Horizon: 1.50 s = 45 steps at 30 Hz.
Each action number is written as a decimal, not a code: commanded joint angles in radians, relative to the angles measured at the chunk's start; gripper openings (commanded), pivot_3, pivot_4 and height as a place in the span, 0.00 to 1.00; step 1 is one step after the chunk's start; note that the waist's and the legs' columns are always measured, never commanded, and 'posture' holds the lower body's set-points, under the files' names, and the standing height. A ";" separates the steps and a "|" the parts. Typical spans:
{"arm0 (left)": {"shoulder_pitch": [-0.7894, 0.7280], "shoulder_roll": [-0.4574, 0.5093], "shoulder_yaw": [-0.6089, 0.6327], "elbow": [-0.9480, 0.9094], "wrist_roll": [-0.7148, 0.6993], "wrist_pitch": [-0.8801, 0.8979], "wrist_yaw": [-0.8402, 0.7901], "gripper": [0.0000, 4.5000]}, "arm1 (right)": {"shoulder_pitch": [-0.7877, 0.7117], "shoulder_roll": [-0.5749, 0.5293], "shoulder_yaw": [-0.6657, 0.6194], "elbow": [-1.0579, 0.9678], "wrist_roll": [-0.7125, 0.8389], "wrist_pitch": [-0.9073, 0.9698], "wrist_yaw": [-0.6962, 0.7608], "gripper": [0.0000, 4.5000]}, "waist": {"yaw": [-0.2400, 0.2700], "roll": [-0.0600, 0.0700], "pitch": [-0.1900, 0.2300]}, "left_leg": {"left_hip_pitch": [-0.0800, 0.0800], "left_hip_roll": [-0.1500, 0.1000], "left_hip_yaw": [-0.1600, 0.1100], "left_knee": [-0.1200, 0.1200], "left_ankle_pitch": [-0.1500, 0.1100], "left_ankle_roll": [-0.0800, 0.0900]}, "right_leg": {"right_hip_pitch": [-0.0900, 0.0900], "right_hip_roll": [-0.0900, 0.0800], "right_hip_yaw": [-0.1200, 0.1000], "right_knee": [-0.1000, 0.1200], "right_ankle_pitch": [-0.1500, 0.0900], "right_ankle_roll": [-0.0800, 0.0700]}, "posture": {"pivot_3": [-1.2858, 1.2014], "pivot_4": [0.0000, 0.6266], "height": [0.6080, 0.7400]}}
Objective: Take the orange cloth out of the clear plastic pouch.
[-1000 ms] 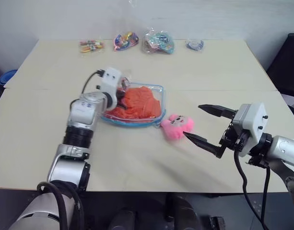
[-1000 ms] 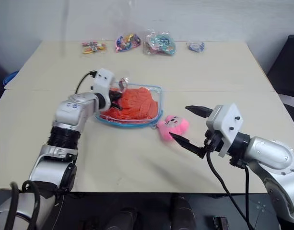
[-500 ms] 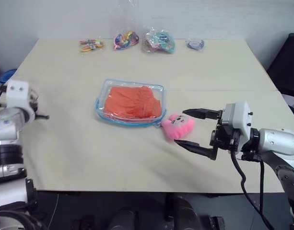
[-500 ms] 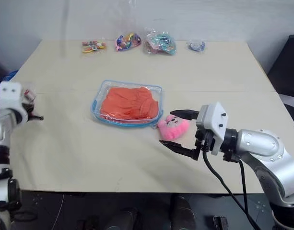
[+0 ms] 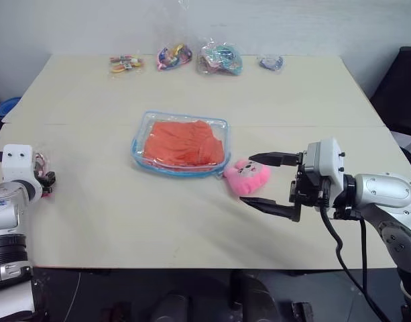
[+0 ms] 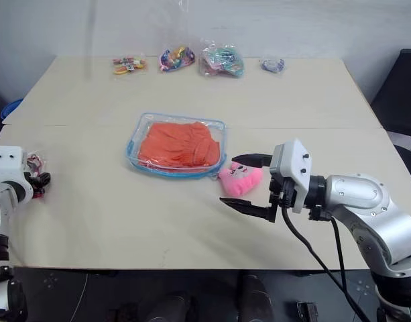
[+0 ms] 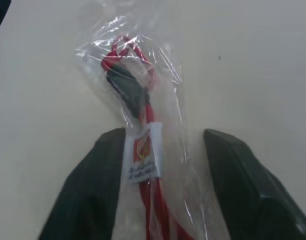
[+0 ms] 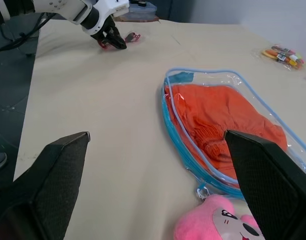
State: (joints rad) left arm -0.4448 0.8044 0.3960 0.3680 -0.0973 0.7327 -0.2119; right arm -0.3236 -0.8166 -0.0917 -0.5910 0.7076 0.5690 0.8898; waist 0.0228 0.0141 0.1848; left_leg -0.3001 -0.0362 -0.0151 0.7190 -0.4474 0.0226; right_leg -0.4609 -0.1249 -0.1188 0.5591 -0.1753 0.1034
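Cloth [image 5: 184, 142] lies inside the pouch [image 5: 140, 135], mid-table [image 5: 192, 221]. Plush toy [image 5: 247, 177] sits just beside the pouch's near right corner, between the spread fingers of the right gripper [image 5: 267, 180]. Four small bags [image 5: 219, 58] line the far edge; left gripper [image 5: 47, 185] is at the table's left edge, well apart from the pouch, with a small wrapped item [image 7: 138, 120] lying between its parted fingers.

A pink plush toy [image 5: 247, 178] lies mid-counter [image 5: 192, 221]. Four small bags of colourful items [image 5: 175, 55] line the 12 o'clock edge; a cellophane-wrapped red item [image 7: 138, 100], perhaps a cord, lies at 9 o'clock.
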 commanded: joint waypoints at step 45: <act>-0.380 0.081 -0.610 0.173 0.347 -1.340 -0.729 1.00 | 0.129 -0.021 -0.112 -0.106 -0.017 -0.005 -0.055 1.00 | 0.002 -0.001 0.001 | -0.001 0.004 0.013 0.002 -0.002 0.001 | -0.001 0.005 0.000 -0.001 0.001 -0.002 | 0.52 0.24 1.00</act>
State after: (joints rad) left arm -0.7892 0.8836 -0.2152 0.5076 0.2077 -0.5591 -0.9892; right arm -0.1986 -0.8275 -0.1674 -0.6549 0.6719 0.5685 0.8413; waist 0.0248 0.0131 0.1856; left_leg -0.3010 -0.0325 -0.0018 0.7207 -0.4490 0.0239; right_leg -0.4618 -0.1200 -0.1185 0.5585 -0.1741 0.1014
